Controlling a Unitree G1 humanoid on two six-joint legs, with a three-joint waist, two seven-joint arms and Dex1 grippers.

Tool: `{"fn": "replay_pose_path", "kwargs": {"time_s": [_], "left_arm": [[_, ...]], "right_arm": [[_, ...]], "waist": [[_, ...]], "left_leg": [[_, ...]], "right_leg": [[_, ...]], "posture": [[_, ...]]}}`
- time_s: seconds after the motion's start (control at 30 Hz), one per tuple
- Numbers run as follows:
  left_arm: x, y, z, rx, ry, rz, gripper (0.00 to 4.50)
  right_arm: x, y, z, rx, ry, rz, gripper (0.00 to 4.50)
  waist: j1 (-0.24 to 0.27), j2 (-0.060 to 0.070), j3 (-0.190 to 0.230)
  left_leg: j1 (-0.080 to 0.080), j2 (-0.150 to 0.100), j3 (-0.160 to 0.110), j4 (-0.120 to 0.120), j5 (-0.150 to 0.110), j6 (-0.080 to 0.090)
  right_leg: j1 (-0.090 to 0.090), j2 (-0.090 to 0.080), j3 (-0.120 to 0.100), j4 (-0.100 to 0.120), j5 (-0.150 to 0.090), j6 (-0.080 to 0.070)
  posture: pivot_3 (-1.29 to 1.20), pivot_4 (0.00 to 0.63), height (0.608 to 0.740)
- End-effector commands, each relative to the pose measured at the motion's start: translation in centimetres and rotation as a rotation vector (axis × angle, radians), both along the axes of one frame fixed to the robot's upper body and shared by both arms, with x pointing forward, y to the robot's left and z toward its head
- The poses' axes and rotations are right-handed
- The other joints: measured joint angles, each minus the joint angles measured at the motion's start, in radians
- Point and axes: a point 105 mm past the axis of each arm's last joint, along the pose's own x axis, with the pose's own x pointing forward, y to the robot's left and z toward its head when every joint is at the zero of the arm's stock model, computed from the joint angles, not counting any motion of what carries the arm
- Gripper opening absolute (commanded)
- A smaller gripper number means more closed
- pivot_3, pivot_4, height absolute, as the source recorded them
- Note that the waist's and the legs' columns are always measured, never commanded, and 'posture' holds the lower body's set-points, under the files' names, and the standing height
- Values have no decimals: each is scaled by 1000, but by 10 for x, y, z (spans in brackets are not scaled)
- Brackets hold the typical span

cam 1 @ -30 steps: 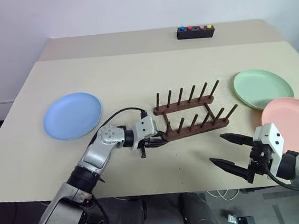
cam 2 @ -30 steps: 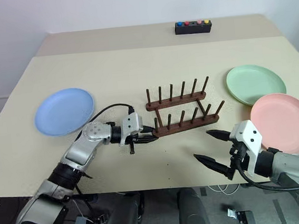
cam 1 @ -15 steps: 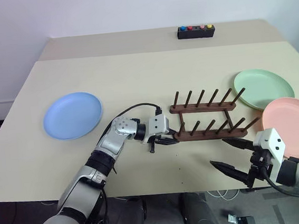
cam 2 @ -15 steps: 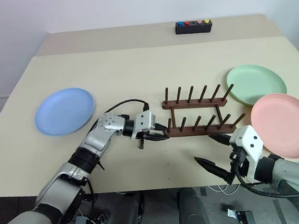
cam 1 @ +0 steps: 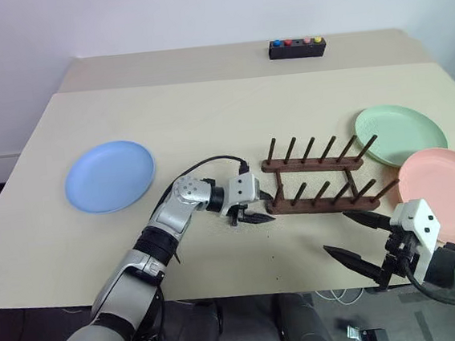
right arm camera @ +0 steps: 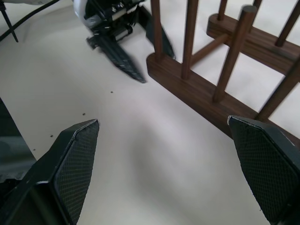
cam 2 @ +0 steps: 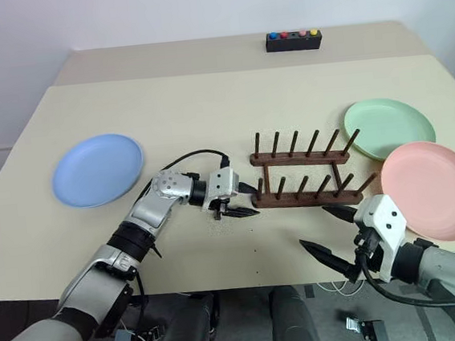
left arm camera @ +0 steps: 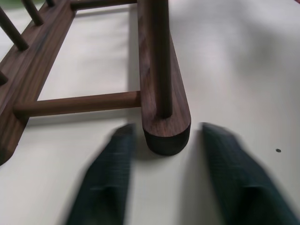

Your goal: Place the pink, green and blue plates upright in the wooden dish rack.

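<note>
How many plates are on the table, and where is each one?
3. The blue plate lies flat toward the table's left. The green plate lies at the right, beyond the rack. The pink plate lies nearer, overlapping the green one's edge. None is in the rack.

Your left arm reaches across low over the table, its left gripper pointing to the robot's right with fingers spread apart. Your right gripper hovers at the near edge, jaws wide, holding nothing.
</note>
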Motion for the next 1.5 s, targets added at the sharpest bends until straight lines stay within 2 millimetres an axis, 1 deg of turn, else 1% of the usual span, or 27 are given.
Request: {"fn": "replay_pose_path", "kwargs": {"time_s": [0.03,0.1,0.2,0.23,0.3,0.33,0.37,0.43,0.5,0.53,0.57,0.67,0.8,0.9,1.0,1.1,1.17,1.3,1.5], "left_arm": [[-3,0,7,-27,-6,-4,4462],[0,7,12,-45,10,28,4462],[2,21,20,-80,35,76,4500],[1,23,21,-82,40,80,4500],[-6,31,19,-78,48,78,4000],[-11,35,18,-73,53,73,3650],[-14,37,17,-70,57,69,3238],[-22,38,15,-62,79,51,2271],[-30,35,14,-60,93,28,1242],[-32,33,14,-59,95,20,788],[-32,30,13,-53,87,27,243],[-31,20,11,-48,105,48,243],[-33,9,10,-54,124,48,243],[-34,5,10,-68,140,54,243],[-35,3,7,-53,128,57,243],[-34,-2,1,-39,112,71,243],[-31,-5,-2,-29,102,96,243],[-20,-11,2,-70,84,176,243],[1,-5,-1,-67,27,276,243]], "right_arm": [[1,-3,9,-15,-49,3,4500],[3,-10,10,-24,-55,-28,4500],[1,-26,2,-80,-23,-89,3665],[1,-28,0,-93,-17,-99,3192],[-1,-32,-7,-110,1,-120,2094],[-1,-36,-11,-126,10,-137,1549],[-1,-38,-13,-138,14,-149,1100],[1,-43,-20,-151,38,-178,59],[3,-47,-26,-178,47,-187,0],[3,-48,-27,-189,47,-188,0],[6,-52,-29,-212,42,-205,0],[15,-61,-33,-259,30,-251,0],[24,-65,-35,-282,15,-264,0],[32,-70,-35,-313,4,-287,0],[39,-73,-34,-328,-9,-296,0],[50,-77,-31,-352,-36,-313,0],[57,-79,-29,-366,-51,-320,0],[67,-78,-27,-374,-74,-309,0],[82,-73,-23,-379,-112,-288,0]], "waist": [[-1,0,0],[-1,0,0],[-5,0,0],[-4,0,0],[-5,1,0],[-6,1,0],[-6,1,0],[-6,0,0],[-3,0,0],[-2,1,0],[-1,1,0],[-1,1,0],[-2,1,0],[-7,1,0],[-7,1,0],[-9,1,0],[-9,1,0],[-8,1,0],[-17,1,0]], "left_leg": [[0,0,0,0,0,0],[0,0,0,0,0,0],[0,0,0,0,0,0],[0,0,0,0,0,0],[0,0,0,-1,0,0],[0,0,0,-1,0,0],[0,0,0,-1,0,0],[0,0,0,-1,0,0],[0,0,0,0,0,0],[0,0,0,0,0,0],[0,0,0,0,0,0],[0,0,0,0,0,0],[0,0,0,0,0,0],[0,0,0,0,0,0],[0,0,0,0,0,0],[0,0,0,0,0,0],[0,0,0,0,0,0],[0,0,0,0,0,0],[1,0,0,0,0,0]], "right_leg": [[0,0,0,0,0,0],[0,0,0,0,0,0],[0,0,0,0,0,0],[0,0,0,0,0,0],[-1,0,0,0,0,0],[-1,0,0,0,0,0],[-1,0,0,0,0,0],[0,0,0,0,0,0],[0,0,0,1,0,-1],[0,0,0,1,0,-1],[0,0,0,0,-1,-2],[0,0,0,0,-1,-3],[0,0,0,1,0,-1],[0,0,0,0,0,0],[0,0,0,1,0,0],[0,0,0,1,0,0],[0,0,0,1,0,0],[0,0,0,1,0,0],[0,0,0,1,0,0]], "posture": [[0,150,740],[0,150,740],[0,150,740],[0,150,740],[0,150,740],[0,150,740],[0,150,740],[0,150,740],[0,150,740],[0,150,740],[0,150,740],[0,150,740],[0,150,740],[0,150,740],[0,150,740],[0,150,740],[0,150,740],[0,150,740],[0,150,740]]}}
